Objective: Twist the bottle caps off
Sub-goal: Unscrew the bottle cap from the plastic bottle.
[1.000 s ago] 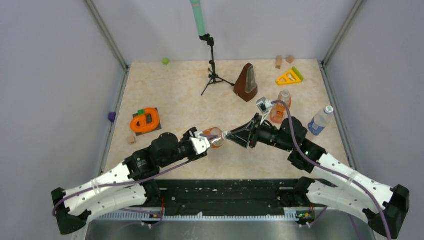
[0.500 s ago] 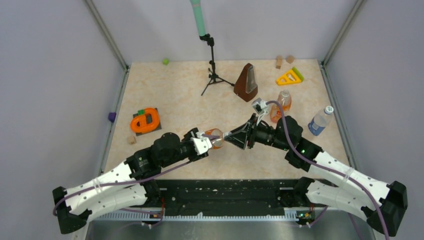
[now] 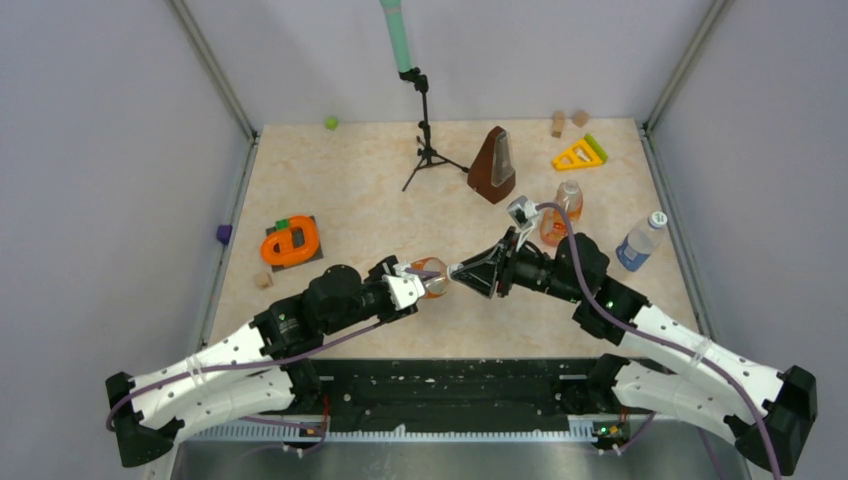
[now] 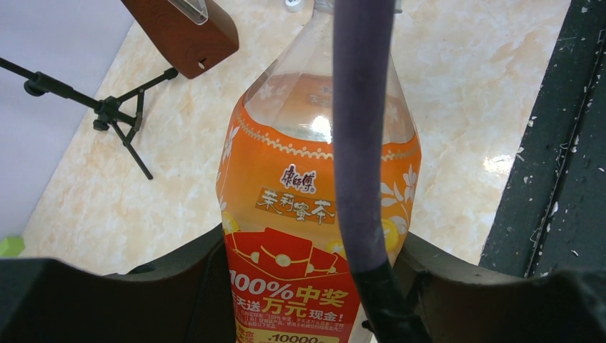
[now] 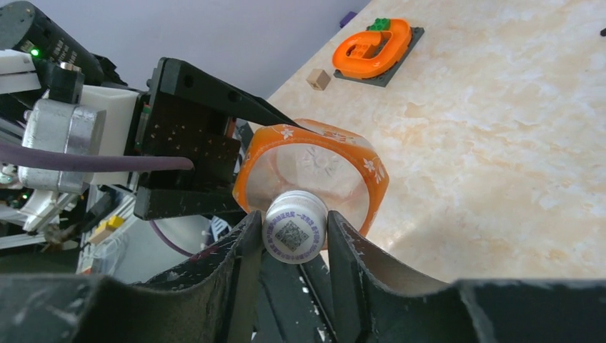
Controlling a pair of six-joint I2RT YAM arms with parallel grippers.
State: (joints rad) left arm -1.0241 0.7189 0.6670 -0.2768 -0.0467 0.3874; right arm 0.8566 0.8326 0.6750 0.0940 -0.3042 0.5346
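Find bottle (image 4: 314,214) clamped sideways in left gripper (image 4: 307,286), above near middle of table (image 3: 350,180). Note cap (image 5: 294,236) between jaws of right gripper (image 3: 455,272); cannot tell whether pinched or merely flanked. Expect light, thin, squashy walls: hold at labelled body. Pinch small, stiff cap squarely across rim

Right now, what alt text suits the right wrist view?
The right gripper brackets a white cap on an orange bottle that the left gripper holds sideways. An orange toy lies on the table behind.
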